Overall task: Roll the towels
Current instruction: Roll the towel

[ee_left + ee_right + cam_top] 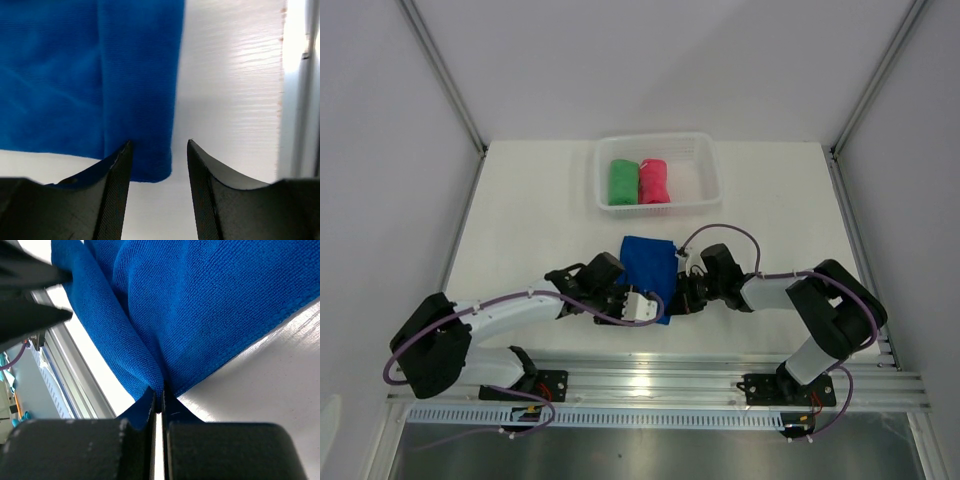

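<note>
The blue towel lies on the table, just in front of the basket and between the two grippers. From above it looks like a rough upright rectangle, its far end toward the basket and its near end under the wrists. In the left wrist view a straight fold line runs lengthwise through the cloth, which lies flat on the white tabletop.

The right gripper has its fingers pressed together on the towel's right edge. The cloth rises from the pinch in a raised ridge, while the hem beside it runs down onto the table.

The left gripper stands with its fingers apart, low over the towel's near corner. That corner lies in the gap between them, and one fingertip sits right at the cloth's edge. Whether it touches the cloth cannot be told.

The green towel and the pink towel are both rolled. They lie side by side, touching, in the left part of the basket, the green one on the left.

A metal rail runs along the table's near edge and carries both arm bases.
</note>
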Action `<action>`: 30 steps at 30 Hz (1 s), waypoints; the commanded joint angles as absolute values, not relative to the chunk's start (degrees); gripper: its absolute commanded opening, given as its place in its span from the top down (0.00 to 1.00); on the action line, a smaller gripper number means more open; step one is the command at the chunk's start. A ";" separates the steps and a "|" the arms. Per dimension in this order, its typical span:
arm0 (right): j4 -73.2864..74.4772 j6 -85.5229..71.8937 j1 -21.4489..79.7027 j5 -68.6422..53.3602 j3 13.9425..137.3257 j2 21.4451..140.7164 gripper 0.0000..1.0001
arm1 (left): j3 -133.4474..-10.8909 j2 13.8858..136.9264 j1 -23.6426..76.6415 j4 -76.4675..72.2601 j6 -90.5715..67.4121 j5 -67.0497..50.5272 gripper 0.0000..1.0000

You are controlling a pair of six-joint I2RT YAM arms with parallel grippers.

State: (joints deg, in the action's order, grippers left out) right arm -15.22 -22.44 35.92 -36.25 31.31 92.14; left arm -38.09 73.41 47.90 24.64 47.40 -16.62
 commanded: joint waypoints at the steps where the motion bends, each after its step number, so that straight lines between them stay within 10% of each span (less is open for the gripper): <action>1: -13.36 -21.01 35.86 -34.37 32.69 91.41 1.00 | -37.53 74.09 48.16 17.76 53.52 -10.91 0.49; 12: -11.95 -18.20 36.30 -33.75 32.96 89.56 0.97 | -36.03 79.89 48.25 20.11 57.57 -9.40 0.46; 17: -10.03 -15.48 36.39 -32.44 33.13 86.84 0.74 | -38.14 83.84 48.08 23.55 57.39 -9.76 0.47; 30: -9.31 -3.00 39.02 -21.19 23.13 59.34 0.55 | -41.74 84.99 45.01 28.99 51.86 -15.54 0.93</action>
